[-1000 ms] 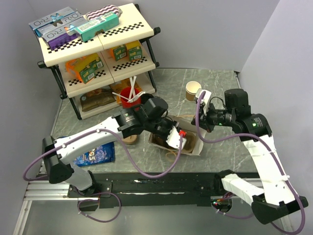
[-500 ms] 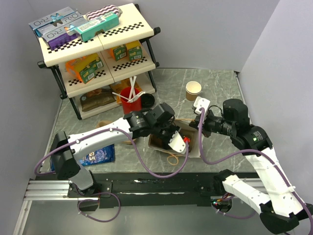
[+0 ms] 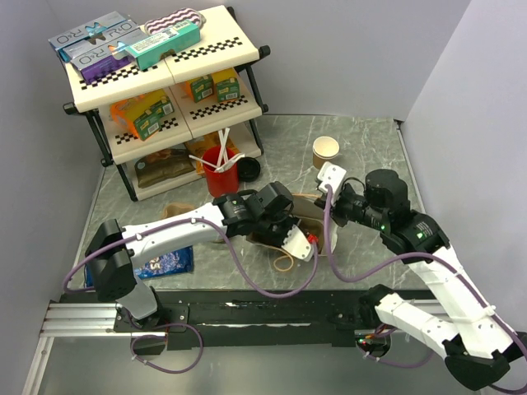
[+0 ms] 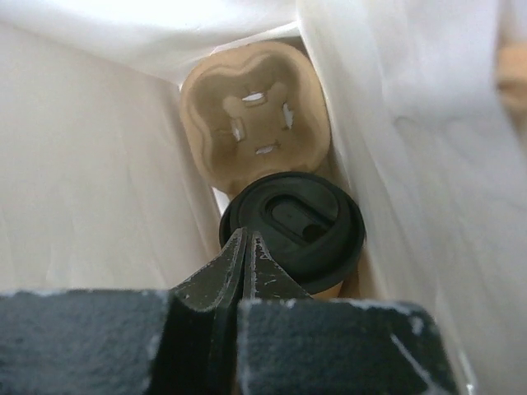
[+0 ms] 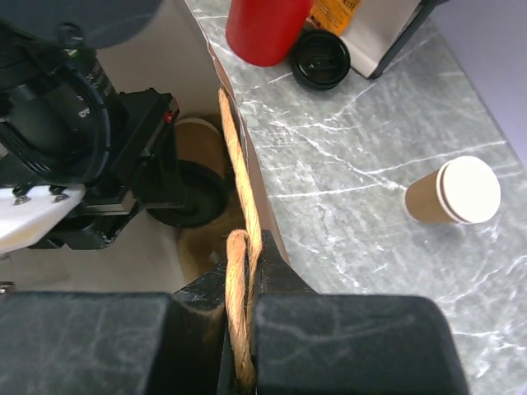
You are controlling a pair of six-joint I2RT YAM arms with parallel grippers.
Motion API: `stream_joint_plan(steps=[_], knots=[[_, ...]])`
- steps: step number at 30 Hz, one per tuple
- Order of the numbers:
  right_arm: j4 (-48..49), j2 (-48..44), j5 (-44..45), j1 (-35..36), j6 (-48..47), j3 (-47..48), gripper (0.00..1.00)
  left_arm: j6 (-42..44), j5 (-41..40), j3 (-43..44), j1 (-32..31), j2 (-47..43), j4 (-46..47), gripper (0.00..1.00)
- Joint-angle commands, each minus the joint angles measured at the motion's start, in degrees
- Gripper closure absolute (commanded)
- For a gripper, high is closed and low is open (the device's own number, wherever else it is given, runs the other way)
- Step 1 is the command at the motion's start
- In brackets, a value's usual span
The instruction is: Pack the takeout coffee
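The takeout coffee (image 4: 296,230) sits down inside the bag (image 4: 82,164), its black lid facing up, in the nearer pocket of a tan pulp carrier (image 4: 255,123); the pocket beyond it is open. Right at the lid's near rim the left fingers (image 4: 206,288) are pressed tip to tip with nothing between them. Whether they touch the lid I can't tell.

At the bag's mouth the right fingers (image 5: 288,284) are pinched tight on the twine handle (image 5: 237,189), which rises from the bag's edge.

Out on the grey marbled worktop (image 3: 370,140), the red cup (image 3: 221,169) holding white sticks stands by the foot of the shelf rack (image 3: 165,82), with a loose black lid (image 5: 321,59) just beside it. A lidless tan cup (image 3: 326,151) stands well apart, beyond the right arm.
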Motion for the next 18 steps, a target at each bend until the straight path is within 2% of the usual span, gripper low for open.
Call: stream_joint_plan(steps=[1, 6, 12, 18], knots=[[4.06, -1.56, 4.65, 3.11, -1.89, -0.27, 1.00, -8.34, 3.24, 0.62, 0.43, 0.69, 1.74, 0.99], [5.82, -2.09, 7.55, 4.44, -3.38, 0.61, 1.00, -13.63, 1.67, -1.49, 0.43, -1.06, 7.61, 0.99], [8.19, -1.47, 10.98, 4.88, -6.54, 1.05, 1.00, -11.27, -3.25, -1.93, 1.22, -0.46, 11.49, 0.99], [10.92, -2.35, 11.69, 5.75, -8.31, -2.99, 1.00, -11.88, -4.40, -3.25, 2.19, 1.39, 15.89, 0.99]])
